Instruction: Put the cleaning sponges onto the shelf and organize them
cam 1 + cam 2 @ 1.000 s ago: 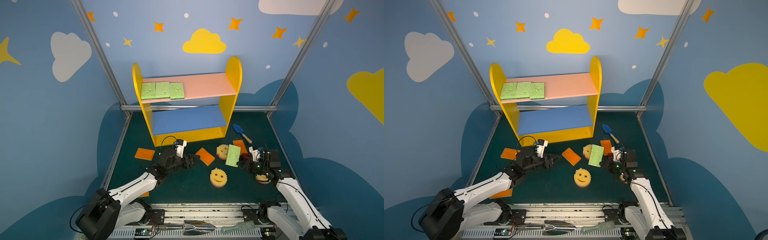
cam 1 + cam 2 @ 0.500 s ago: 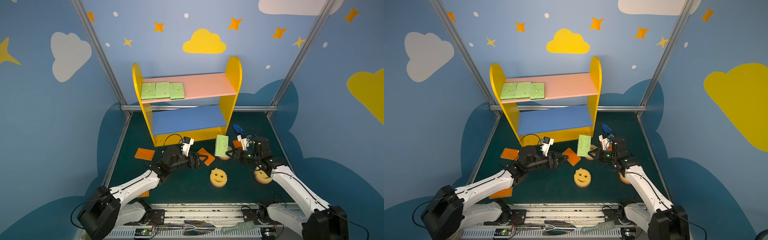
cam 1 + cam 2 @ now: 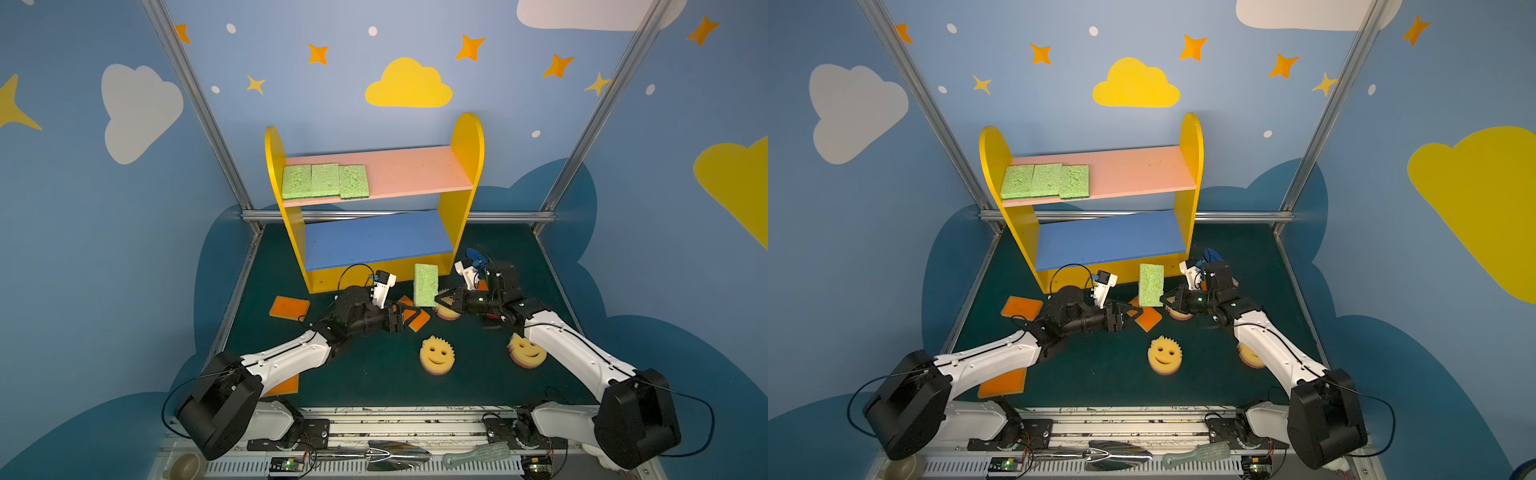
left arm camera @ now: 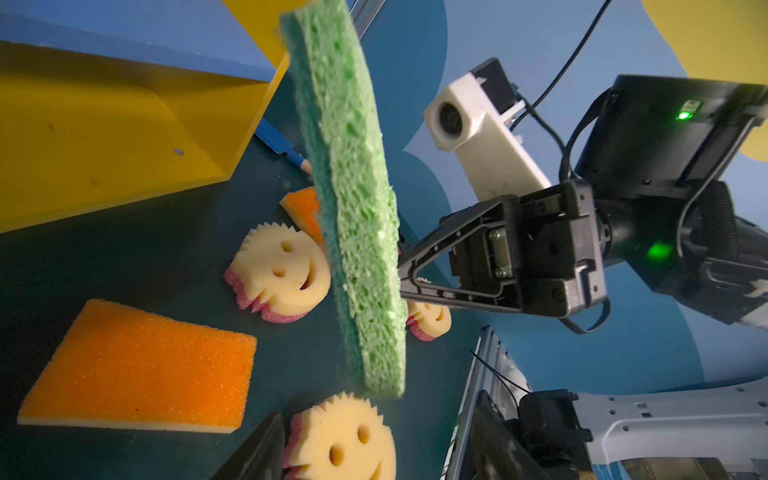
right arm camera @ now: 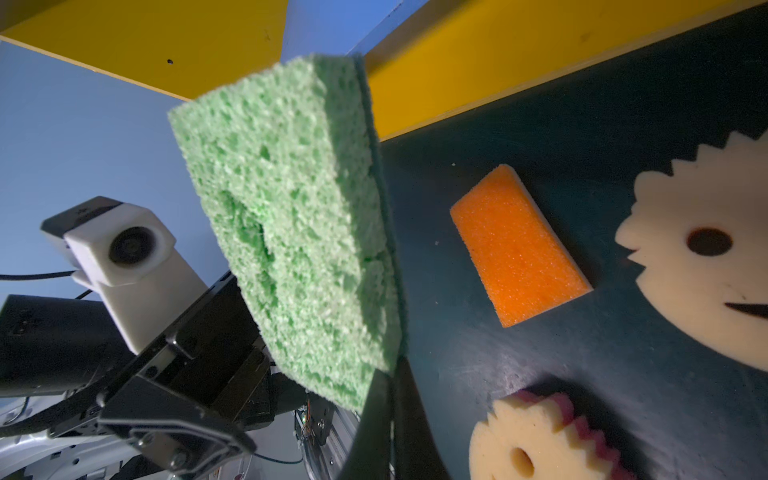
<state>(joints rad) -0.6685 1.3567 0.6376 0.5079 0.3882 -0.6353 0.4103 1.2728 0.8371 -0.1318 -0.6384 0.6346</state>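
In both top views the shelf (image 3: 467, 166) sits at the back of the dark green mat (image 3: 374, 386). Three green sponges (image 3: 325, 181) lie flat in a row at the left end of its pink upper board (image 3: 415, 174), with the blue lower board (image 3: 374, 241) underneath. The right gripper (image 3: 438, 300) is clamped on a fourth green sponge (image 3: 426, 284), holding it upright off the mat right in front of the shelf's base. The left gripper (image 3: 405, 318) has its jaws spread, just beside that sponge. Orange sponges (image 3: 289, 307) and smiley sponges (image 3: 436, 355) are scattered on the mat, plus a blue toy shovel (image 3: 473, 254) by the shelf. The walls are blue with painted clouds and stars.

The left wrist view gets the fourth green sponge (image 4: 357, 232) pretty much edge-on, pinched by the right gripper (image 4: 402, 270), with smiley sponges (image 4: 278, 272) and an orange one (image 4: 141, 365) on the mat below.

The right wrist view shows its broad porous face (image 5: 291, 216), with the left gripper behind it and the yellow shelf base (image 5: 478, 62) close by.
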